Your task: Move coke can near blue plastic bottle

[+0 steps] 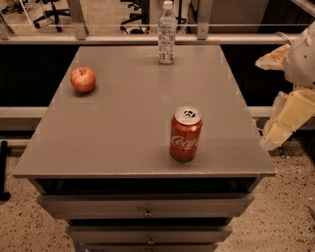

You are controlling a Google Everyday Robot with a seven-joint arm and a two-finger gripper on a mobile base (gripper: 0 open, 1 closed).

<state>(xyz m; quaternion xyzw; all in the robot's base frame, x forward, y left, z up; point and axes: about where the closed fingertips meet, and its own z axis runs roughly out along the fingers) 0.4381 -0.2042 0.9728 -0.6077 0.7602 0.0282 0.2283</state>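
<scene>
The coke can (185, 134), red with white script and a silver top, stands upright on the front right part of the grey table (123, 123). The blue plastic bottle (167, 33), clear with a white cap and a pale label, stands upright at the table's far edge, well behind the can. My gripper (263, 103) hangs off the table's right edge, to the right of the can and apart from it. Its cream fingers (288, 118) are spread wide and hold nothing.
A red apple (82, 79) lies on the left side of the table. The table stands over drawers (147, 211). A railing (98, 38) and office chairs (49, 10) are behind the far edge. A speckled floor lies below.
</scene>
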